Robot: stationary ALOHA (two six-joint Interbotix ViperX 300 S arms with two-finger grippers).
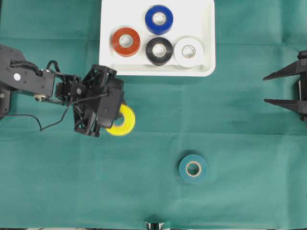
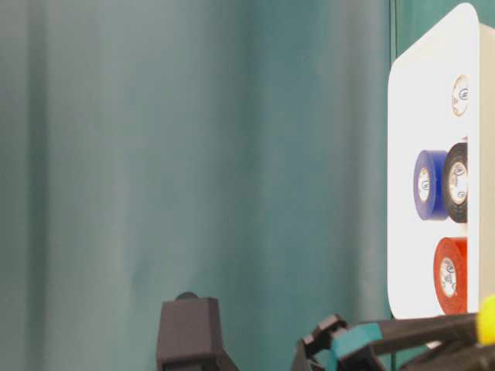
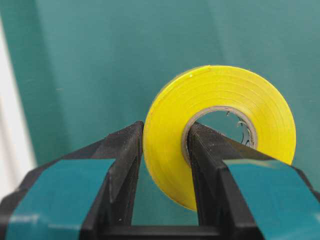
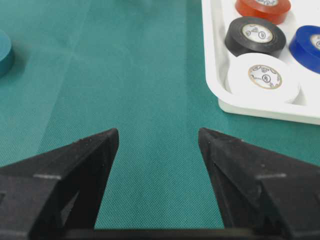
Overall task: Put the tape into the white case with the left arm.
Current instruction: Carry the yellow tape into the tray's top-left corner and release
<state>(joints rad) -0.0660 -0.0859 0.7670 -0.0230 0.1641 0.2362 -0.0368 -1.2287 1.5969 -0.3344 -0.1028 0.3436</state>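
A yellow tape roll (image 3: pixel 220 95) hangs above the green cloth, held tilted, its flat face mostly upward. My left gripper (image 3: pixel 166 126) is shut on it, with one teal-banded finger (image 3: pixel 125 155) outside the roll's wall and the other inside its core. From overhead the yellow tape (image 1: pixel 126 120) sticks out right of the left wrist (image 1: pixel 98 100), a short way below the white case (image 1: pixel 205 67). The case's near rim is the one facing the roll. My right gripper (image 4: pixel 159 132) stands open over bare cloth at the right edge.
The case holds a red roll (image 1: pixel 126 41), a blue roll (image 1: pixel 159 19), a black roll (image 1: pixel 159 50) and a white roll (image 1: pixel 188 51). A teal roll (image 1: pixel 193 168) lies flat on the cloth, lower middle. A thin black cable (image 1: pixel 53 125) trails from the left arm.
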